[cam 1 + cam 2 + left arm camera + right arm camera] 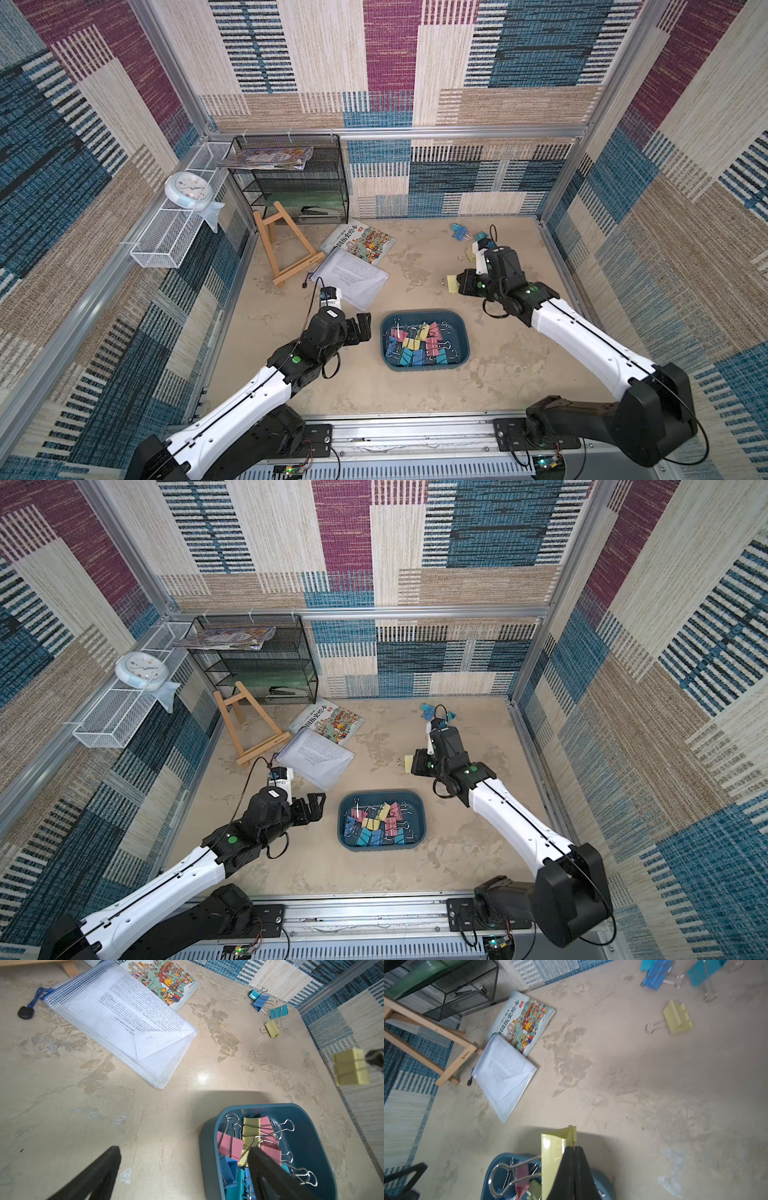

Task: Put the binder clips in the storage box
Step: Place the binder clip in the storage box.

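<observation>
Crowding teal storage box, pastel binder clips (silver loops)

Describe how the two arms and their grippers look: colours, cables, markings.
The left arm and right arm match: white shells on the long links, black joints and bases, a thin black cable along each, green dot stickers near the wrists. The left gripper and right gripper are black with tapered jaws.
</observation>
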`<state>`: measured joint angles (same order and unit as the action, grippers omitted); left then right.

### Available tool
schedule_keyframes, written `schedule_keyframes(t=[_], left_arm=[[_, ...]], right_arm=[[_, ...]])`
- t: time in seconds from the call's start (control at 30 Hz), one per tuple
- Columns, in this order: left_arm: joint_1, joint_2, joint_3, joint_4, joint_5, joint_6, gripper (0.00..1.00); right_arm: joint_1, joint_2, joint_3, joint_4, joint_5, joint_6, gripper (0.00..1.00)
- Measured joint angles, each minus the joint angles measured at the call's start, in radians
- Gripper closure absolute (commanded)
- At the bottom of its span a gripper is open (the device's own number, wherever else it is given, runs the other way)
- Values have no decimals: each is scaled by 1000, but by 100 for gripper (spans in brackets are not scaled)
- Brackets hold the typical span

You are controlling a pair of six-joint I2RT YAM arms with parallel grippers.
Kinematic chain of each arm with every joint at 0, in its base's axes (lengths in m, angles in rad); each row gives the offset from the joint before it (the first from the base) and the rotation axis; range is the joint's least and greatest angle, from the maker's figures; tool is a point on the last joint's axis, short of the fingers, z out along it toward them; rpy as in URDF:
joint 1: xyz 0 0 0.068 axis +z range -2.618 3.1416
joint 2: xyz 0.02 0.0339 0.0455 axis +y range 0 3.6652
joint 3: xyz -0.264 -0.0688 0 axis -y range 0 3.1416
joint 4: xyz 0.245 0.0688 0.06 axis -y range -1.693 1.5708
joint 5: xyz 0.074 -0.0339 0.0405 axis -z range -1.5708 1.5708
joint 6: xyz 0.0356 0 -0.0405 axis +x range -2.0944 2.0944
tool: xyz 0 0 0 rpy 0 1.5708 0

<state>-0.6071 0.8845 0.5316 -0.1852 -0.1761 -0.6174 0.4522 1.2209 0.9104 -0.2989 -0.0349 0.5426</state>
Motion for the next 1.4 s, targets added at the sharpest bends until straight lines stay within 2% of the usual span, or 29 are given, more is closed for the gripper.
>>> schedule_keyframes(t=[0.13, 0.3, 0.5, 0.77, 1.0, 1.2, 1.27, 1.4], left_arm=[[4, -2, -1, -4, -3, 7, 1], [5, 7, -2, -4, -3, 6, 1], [5, 21, -2, -3, 1, -1, 0], [5, 37, -14, 9, 16, -10, 1], [5, 35, -21, 9, 16, -13, 1], [5, 33, -22, 5, 16, -13, 1], [5, 28, -22, 4, 16, -13, 1], [5, 16, -22, 4, 16, -12, 1]], right_arm=[[61, -85, -83, -81, 4, 62, 100], [139, -113, -156, -150, 47, 118, 100], [203, -58, -176, -172, 107, 153, 100], [245, 48, -188, -105, 169, 182, 100], [249, 26, -210, -76, 199, 203, 73], [242, -62, -207, -54, 250, 227, 59], [213, -74, -185, -43, 260, 218, 59], [56, -43, -107, 20, 212, 163, 59]])
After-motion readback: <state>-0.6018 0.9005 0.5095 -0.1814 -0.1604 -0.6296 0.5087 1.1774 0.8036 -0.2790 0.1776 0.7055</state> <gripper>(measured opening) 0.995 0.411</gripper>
